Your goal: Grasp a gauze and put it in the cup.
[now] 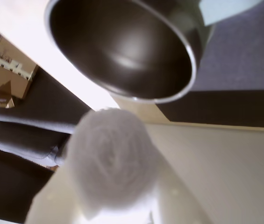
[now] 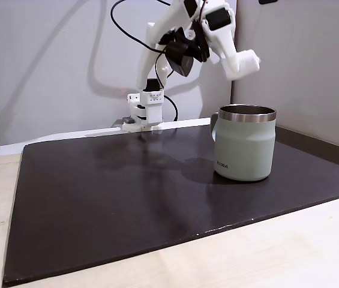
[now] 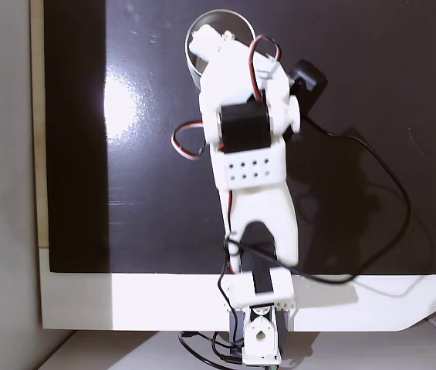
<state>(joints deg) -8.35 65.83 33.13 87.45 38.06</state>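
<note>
gauze [image 1: 110, 158] fills the near wrist view, blurred, clamped in the end effector [image 2: 244, 63]. both hang in the air just above the cup's [image 2: 245, 150] open steel rim; cup upright on the dark mat [image 2: 127, 198] over the tabletop [image 2: 289, 252].

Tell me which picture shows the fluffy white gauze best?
The wrist view: the gauze sits big and close there, held just short of the cup, though a bit blurry. In a fixed view from the side it is a small white lump at the gripper. From above, the arm hides only part of it.
</note>
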